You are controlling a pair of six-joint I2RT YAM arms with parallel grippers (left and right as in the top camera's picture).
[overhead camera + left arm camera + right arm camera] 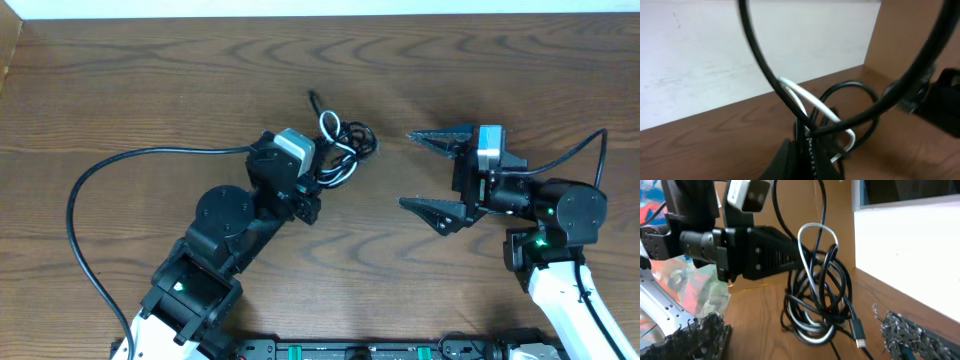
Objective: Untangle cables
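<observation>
1. While the left gripper (322, 178) is pinched tight on the bundle of cables (345, 145), the whole knot hangs off that one hold. It hangs near the middle of the table (150, 80), a little toward the far edge.
2. Seen from the right wrist, the hold is high on the bundle, where the white cord (812, 230) arches over several black loops. The lower coils hang above the wood.
3. The main risk, to my eye, is that a pull from that hold would drag everything along and draw the loops tighter, since nothing pins the other side.
4. The black strands cross each other many times, so a grab there could easily catch two at once and lock the knot.
5. A small plug (858, 339) hangs loose at the foot of the bundle, and it could snag if drawn through a loop.
6. The right gripper (437, 173) is spread wide and empty. It faces the bundle across bare wood, well apart from it, with nothing between them.
7. The left arm's thick lead (75, 210) sweeps a wide arc far left, and the right arm's lead (590, 150) curves behind its wrist. Neither is in the way.
</observation>
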